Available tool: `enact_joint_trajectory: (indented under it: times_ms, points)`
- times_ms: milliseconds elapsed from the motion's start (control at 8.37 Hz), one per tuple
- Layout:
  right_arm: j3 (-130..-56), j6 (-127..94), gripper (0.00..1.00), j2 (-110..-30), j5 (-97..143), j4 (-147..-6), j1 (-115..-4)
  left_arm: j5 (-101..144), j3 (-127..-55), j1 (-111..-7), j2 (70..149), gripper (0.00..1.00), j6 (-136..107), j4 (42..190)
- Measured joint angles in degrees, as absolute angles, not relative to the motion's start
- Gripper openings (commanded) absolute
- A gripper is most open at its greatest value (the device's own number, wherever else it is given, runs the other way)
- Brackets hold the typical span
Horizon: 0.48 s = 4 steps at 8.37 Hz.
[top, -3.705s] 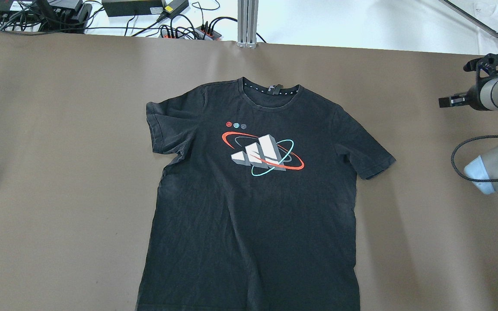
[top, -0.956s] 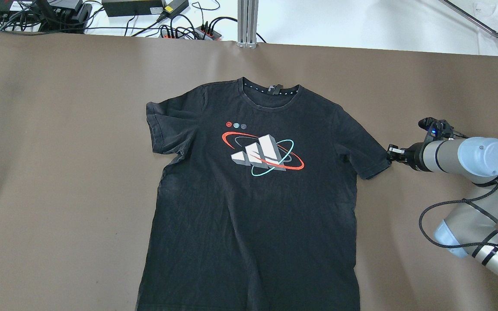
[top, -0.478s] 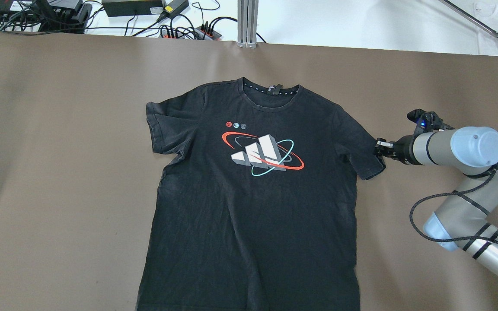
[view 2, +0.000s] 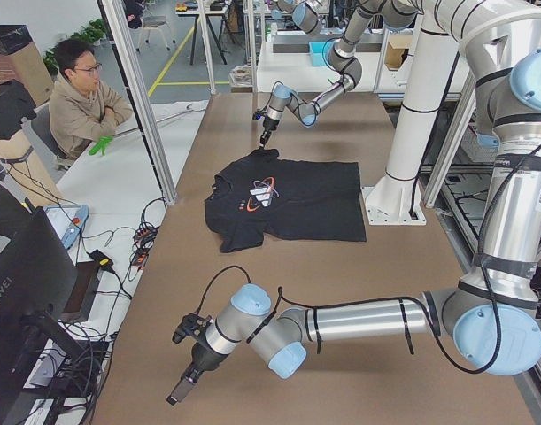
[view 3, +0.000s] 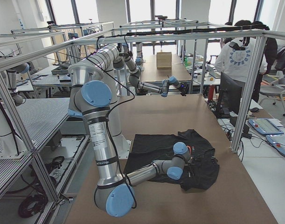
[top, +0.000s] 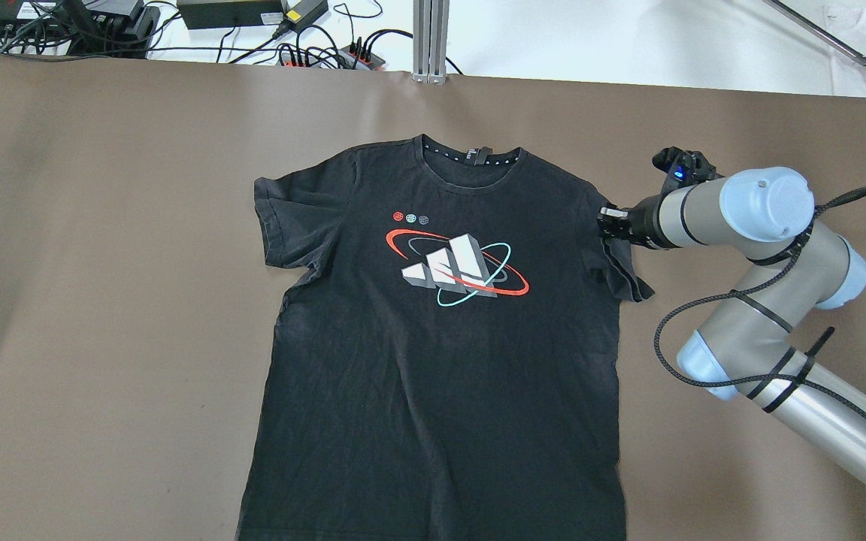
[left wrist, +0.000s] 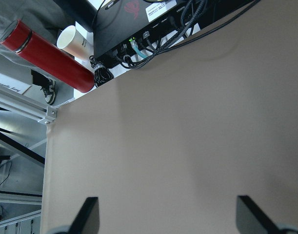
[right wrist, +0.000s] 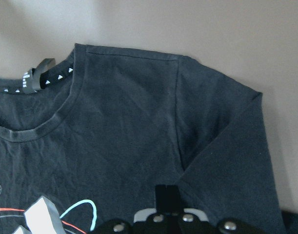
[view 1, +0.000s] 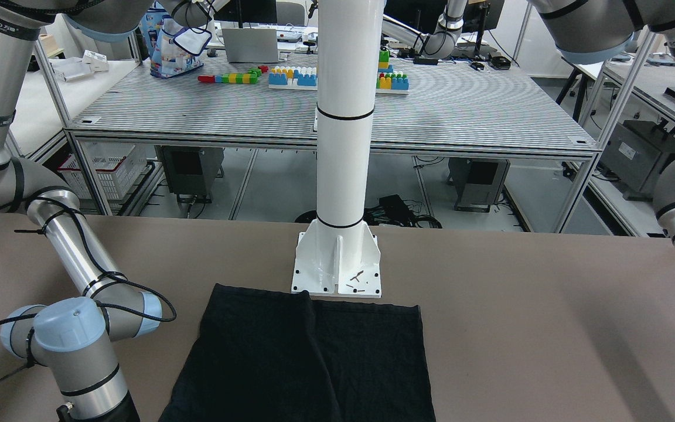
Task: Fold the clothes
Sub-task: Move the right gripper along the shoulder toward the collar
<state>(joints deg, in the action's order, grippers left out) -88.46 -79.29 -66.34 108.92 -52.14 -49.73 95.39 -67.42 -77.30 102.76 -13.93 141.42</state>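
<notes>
The clothes are one black T-shirt point(top: 440, 353) with a white, red and teal logo. It lies flat and face up on the brown table point(top: 102, 300), collar toward the far edge. My right gripper point(top: 607, 224) is shut on the shirt's left sleeve point(top: 625, 274), which is lifted and drawn in toward the body. In the right wrist view the closed fingers point(right wrist: 166, 195) sit over the sleeve seam. My left gripper point(left wrist: 168, 219) is open with nothing between its fingers. It hovers over bare table far from the shirt point(view 2: 288, 190), near the table's left end point(view 2: 183, 385).
A white pillar point(view 1: 343, 117) stands on a base plate point(view 1: 337, 264) at the shirt's hem. Cables and power bricks point(top: 252, 22) and a metal post point(top: 430, 37) lie past the far edge. A red bottle point(left wrist: 46, 56) is off the left corner. A person point(view 2: 80, 97) sits beside the table.
My right gripper came in from the table's right side, closed on the left sleeve's edge, and carried it inward and farther away. The sleeve now bunches toward the body.
</notes>
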Motion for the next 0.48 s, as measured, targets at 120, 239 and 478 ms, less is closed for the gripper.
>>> enact_joint_trajectory:
  times_ms: [120, 239, 478]
  points:
    - [-87.9, -80.3, 0.0, -63.8, 108.2, -54.3, -49.6, 95.4, -67.4, -77.1, 102.8, 1.0, -14.2, 141.4]
    - [-87.2, -81.0, 0.0, -62.1, 107.0, -55.7, -49.6, 95.4, -67.4, -77.0, 102.9, 1.0, -14.3, 141.4]
    - [-84.6, -81.6, 0.0, -59.3, 105.7, -56.6, -49.5, 95.4, -67.4, -76.9, 102.9, 1.0, -14.4, 141.4]
